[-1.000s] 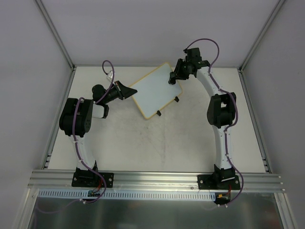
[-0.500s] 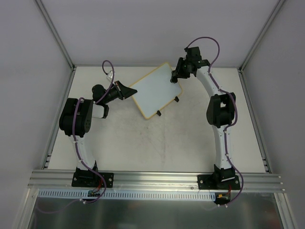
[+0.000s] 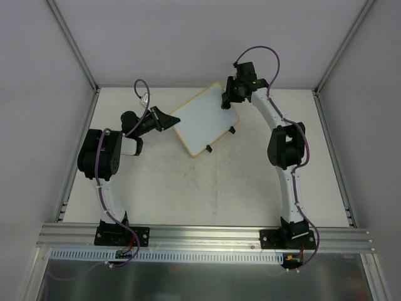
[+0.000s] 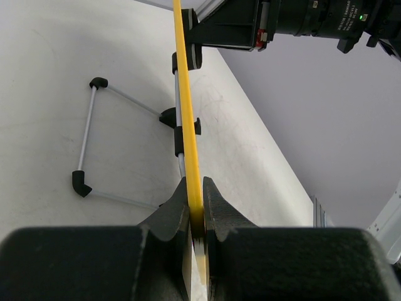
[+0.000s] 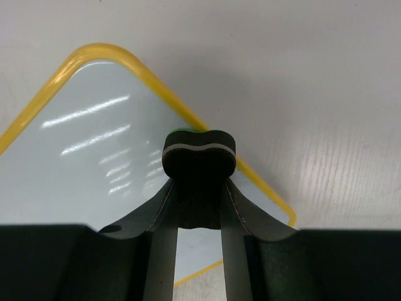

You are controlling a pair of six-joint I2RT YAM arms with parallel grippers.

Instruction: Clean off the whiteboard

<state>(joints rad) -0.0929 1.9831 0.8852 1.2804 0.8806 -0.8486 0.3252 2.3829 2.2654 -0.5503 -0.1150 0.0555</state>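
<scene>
The whiteboard [image 3: 203, 122], white with a yellow frame, lies tilted at the back middle of the table, and its surface looks blank [image 5: 94, 157]. My left gripper [image 3: 170, 122] is shut on its left edge. In the left wrist view the yellow frame [image 4: 187, 125] runs edge-on between the closed jaws of the left gripper [image 4: 196, 210]. My right gripper [image 3: 225, 103] is at the board's far right corner. This right gripper [image 5: 198, 180] is shut on a black eraser block [image 5: 199, 153], which rests at the board's edge near the frame.
Two small black clip feet [image 3: 233, 130] [image 3: 209, 149] show at the board's near right edge. A wire stand with black ends [image 4: 88, 135] sits under the board. Metal rails [image 3: 78, 157] and grey walls border the table on three sides.
My right gripper has slid a little left and farther back along the board's far right corner with the eraser in it. The left gripper and the board have stayed put.
</scene>
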